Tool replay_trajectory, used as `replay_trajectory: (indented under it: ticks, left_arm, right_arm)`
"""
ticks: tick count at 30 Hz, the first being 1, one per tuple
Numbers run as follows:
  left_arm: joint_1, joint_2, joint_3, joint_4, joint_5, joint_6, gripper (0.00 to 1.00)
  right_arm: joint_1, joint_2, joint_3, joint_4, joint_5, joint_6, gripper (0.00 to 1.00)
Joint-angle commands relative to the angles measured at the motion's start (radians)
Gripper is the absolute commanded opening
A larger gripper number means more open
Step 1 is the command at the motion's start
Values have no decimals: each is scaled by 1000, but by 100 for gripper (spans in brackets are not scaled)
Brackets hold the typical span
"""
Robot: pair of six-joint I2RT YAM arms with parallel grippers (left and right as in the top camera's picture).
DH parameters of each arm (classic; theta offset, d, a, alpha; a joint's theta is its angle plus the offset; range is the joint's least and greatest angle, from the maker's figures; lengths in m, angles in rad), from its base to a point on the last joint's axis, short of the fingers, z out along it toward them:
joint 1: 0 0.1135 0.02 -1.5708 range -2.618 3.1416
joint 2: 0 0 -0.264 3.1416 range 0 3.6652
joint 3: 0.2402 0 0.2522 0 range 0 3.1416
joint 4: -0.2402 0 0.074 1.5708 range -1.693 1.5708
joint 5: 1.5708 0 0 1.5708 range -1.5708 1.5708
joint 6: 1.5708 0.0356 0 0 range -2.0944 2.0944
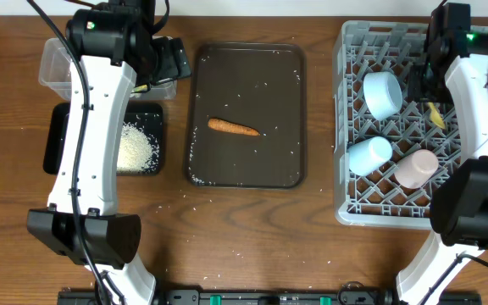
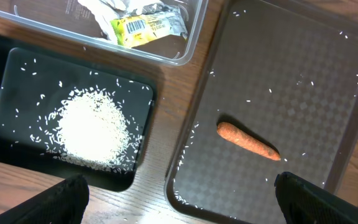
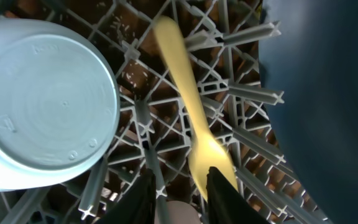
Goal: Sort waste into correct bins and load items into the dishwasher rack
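Observation:
The orange carrot (image 1: 233,128) lies alone on the brown tray (image 1: 286,76) among stray rice grains. A rice heap (image 2: 95,134) covers part of the black tray (image 2: 5,68). The clear tub (image 2: 185,50) holds the yellow-green wrapper (image 2: 148,28) and white tissue (image 2: 104,9). My left gripper (image 2: 179,208) hovers wide open and empty above the gap between the clear tub and the brown tray. In the grey rack (image 1: 354,51) are a light blue cup (image 3: 42,112), a pale blue bowl (image 1: 369,155) and a pink cup (image 1: 417,168). The yellow spoon (image 3: 182,87) lies on the lattice. My right gripper (image 3: 180,198) is slightly open, the spoon's bowl beside its right finger (image 3: 225,196).
A dark blue surface (image 3: 328,93) fills the right side of the right wrist view, beside the rack's pegs. Loose rice grains dot the wooden table (image 1: 252,229) around the trays. The right arm (image 1: 473,85) reaches over the rack's right half.

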Motion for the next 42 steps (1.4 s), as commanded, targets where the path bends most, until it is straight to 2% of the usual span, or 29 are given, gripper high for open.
replay_trajectory:
  ticks: [1,8,15,18,21,23,29,36,38,40,42]
  left_arm:
    - [2,7,6,-4,-20,-2,98]
    - [2,7,6,-4,-20,-2,98]
    - [2,7,6,-4,-20,-2,98]
    - [2,7,6,-4,-20,-2,98]
    - [2,7,6,-4,-20,-2,98]
    - [2,7,6,-3,-20,-2,98]
    - [2,7,6,16,-19,-2,98]
    - [2,7,6,8,-4,-2,98]
    - [2,12,5,17,75,-7,97]
    - [-6,19,-10,33,162,-72,92]
    - [-21,28,-40,47,156,-191,91]
  right_arm:
    - [-27,-8,-8,6,-1,24,29]
    - [-12,-12,-7,-7,-186,-7,31]
    - [74,-105,-5,16,-208,-16,34]
    - [145,-166,-5,43,-247,-16,47]
    - [235,-199,-5,60,-283,-16,72]
    - [293,-200,-5,60,-283,-16,83]
    - [402,-162,-6,56,-338,-11,99]
    - [458,-99,-6,65,-342,7,99]
    - [459,-81,-6,66,-343,7,99]
    - [457,-66,-6,68,-342,7,99]
    - [457,-56,-6,71,-342,7,99]
